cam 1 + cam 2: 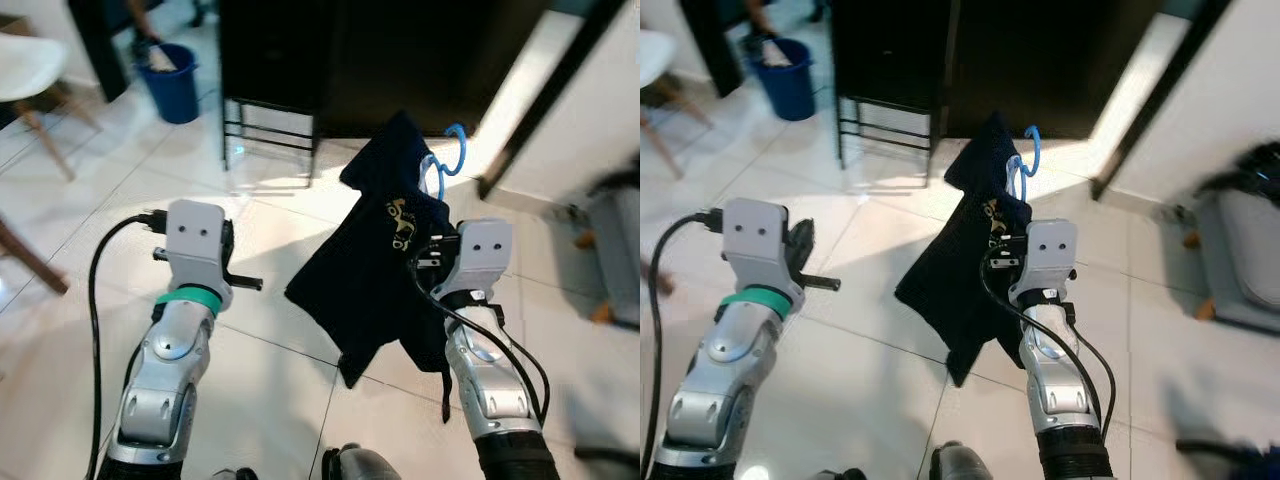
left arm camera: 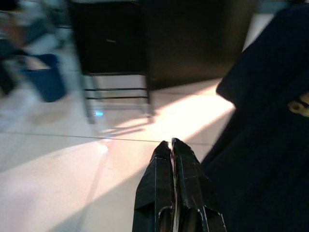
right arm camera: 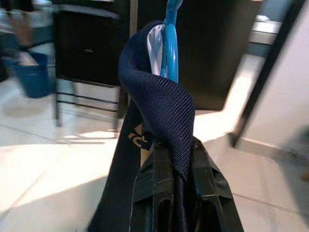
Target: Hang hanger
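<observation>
The right tool (image 3: 176,159) is clamped on the blue hanger (image 1: 447,160) with a dark shirt (image 1: 375,265) on it. The hanger stands almost straight up, its hook pointing to 12 o'clock, above the white floor (image 1: 270,340). At 9 o'clock, the left tool (image 2: 172,147) is pressed shut, holding nothing. A blue bucket (image 1: 170,80) sits far off at 11 o'clock.

My right arm (image 1: 1052,330) holds up a dark navy shirt (image 1: 965,270) on a blue hanger (image 1: 1025,160) above the white tiled floor (image 1: 870,330), my left arm (image 1: 740,300) raised beside it, a blue bucket (image 1: 785,80) beyond.
</observation>
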`<state>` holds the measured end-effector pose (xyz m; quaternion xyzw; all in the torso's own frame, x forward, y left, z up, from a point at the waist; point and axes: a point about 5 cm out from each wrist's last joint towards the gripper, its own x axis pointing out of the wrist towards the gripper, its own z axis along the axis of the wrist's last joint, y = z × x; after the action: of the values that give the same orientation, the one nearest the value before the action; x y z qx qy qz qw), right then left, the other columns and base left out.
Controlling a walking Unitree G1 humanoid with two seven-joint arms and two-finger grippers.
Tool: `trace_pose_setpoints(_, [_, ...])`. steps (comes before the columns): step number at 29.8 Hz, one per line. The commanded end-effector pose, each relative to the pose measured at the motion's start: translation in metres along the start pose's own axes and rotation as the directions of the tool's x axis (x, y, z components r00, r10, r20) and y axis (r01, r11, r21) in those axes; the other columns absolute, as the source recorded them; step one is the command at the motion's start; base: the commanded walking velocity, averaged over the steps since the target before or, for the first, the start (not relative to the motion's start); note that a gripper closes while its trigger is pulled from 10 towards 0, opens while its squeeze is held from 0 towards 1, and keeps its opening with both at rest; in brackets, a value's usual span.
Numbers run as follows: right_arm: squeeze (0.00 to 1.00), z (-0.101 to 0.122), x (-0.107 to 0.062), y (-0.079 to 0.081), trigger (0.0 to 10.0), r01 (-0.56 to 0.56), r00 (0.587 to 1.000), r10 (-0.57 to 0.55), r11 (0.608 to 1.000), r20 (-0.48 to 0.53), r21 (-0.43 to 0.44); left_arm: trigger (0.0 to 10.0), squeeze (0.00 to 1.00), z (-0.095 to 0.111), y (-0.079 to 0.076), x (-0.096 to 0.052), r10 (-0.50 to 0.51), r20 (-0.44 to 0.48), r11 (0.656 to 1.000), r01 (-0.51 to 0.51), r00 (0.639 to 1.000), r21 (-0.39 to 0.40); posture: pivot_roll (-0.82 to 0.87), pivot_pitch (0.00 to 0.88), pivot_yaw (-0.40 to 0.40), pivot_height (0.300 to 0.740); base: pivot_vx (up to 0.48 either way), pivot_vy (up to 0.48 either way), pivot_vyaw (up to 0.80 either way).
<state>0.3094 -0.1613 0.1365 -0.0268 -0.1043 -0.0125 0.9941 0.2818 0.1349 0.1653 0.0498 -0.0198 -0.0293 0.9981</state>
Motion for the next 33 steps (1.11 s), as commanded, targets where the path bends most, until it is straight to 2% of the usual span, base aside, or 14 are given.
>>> trace_pose_setpoints(1, [0.0, 0.003, -0.001, 0.0, 10.0, -0.001, 1.0, 0.002, 1.0, 0.03, -0.004, 10.0, 0.0, -0.009, 0.001, -0.002, 0.001, -0.035, 1.0, 0.0, 0.999, 0.016, -0.03, 0.066, 0.005, 0.74, 0.0, 0.0, -0.8])
trace_pose_setpoints(16, [0.0, 0.002, 0.002, -0.003, 10.0, 0.002, 1.0, -0.002, 1.0, 0.03, 0.008, 10.0, 0.0, -0.009, -0.005, 0.004, -0.037, -0.024, 0.999, 0.037, 0.999, 0.033, -0.04, 0.052, 0.009, 0.74, 0.0, 0.0, -0.8])
trace_pose_setpoints(21, [0.0, 0.007, 0.003, -0.006, 10.0, 0.015, 0.999, -0.016, 1.0, 0.048, 0.007, 10.0, 0.0, -0.001, -0.009, 0.006, -0.085, 0.012, 0.995, 0.084, 0.996, 0.051, -0.05, 0.055, 0.015, 0.74, 0.0, 0.0, -0.8])
trace_pose_setpoints(22, [0.0, 0.01, 0.004, -0.007, 10.0, 0.02, 0.998, -0.02, 1.0, 0.062, 0.005, 10.0, 0.0, 0.003, -0.011, 0.006, -0.127, 0.03, 0.99, 0.125, 0.991, 0.071, -0.05, 0.055, 0.015, 0.74, 0.0, 0.0, -0.8])
trace_pose_setpoints(23, [0.0, 0.01, 0.004, -0.007, 10.0, 0.02, 0.998, -0.02, 1.0, 0.062, 0.005, 10.0, 0.0, 0.003, -0.011, 0.006, -0.127, 0.03, 0.99, 0.125, 0.991, 0.071, -0.05, 0.055, 0.015, 0.74, 0.0, 0.0, -0.8])
trace_pose_setpoints(24, [0.0, 0.014, 0.005, -0.008, 10.0, 0.025, 0.997, -0.025, 1.0, 0.078, 0.0, 10.0, 0.0, 0.007, -0.014, 0.006, -0.19, 0.044, 0.978, 0.185, 0.981, 0.099, -0.05, 0.057, 0.017, 0.74, 0.0, 0.0, -0.8])
trace_pose_setpoints(25, [0.0, 0.014, 0.005, -0.008, 10.0, 0.025, 0.997, -0.025, 1.0, 0.078, 0.0, 10.0, 0.0, 0.007, -0.014, 0.006, -0.19, 0.044, 0.978, 0.185, 0.981, 0.099, -0.05, 0.057, 0.017, 0.74, 0.0, 0.0, -0.8])
trace_pose_setpoints(27, [0.0, 0.022, 0.007, -0.013, 10.0, 0.047, 0.993, -0.047, 0.999, 0.106, -0.002, 10.0, 0.0, 0.019, -0.016, 0.004, -0.342, 0.067, 0.932, 0.33, 0.937, 0.15, -0.06, 0.057, 0.026, 0.74, 0.0, 0.0, -0.8])
trace_pose_setpoints(28, [0.0, 0.024, 0.007, -0.016, 10.0, 0.061, 0.992, -0.061, 0.998, 0.111, -0.003, 10.0, 0.0, 0.024, -0.015, 0.004, -0.379, 0.073, 0.917, 0.364, 0.922, 0.162, -0.06, 0.056, 0.03, 0.74, 0.0, 0.0, -0.8])
trace_pose_setpoints(33, [0.0, 0.023, 0.004, -0.02, 10.0, 0.082, 0.991, -0.082, 0.997, 0.109, -0.002, 10.0, 0.0, 0.027, -0.013, 0.006, -0.388, 0.084, 0.915, 0.373, 0.918, 0.155, -0.07, 0.057, 0.044, 0.74, 0.0, 0.0, -0.8])
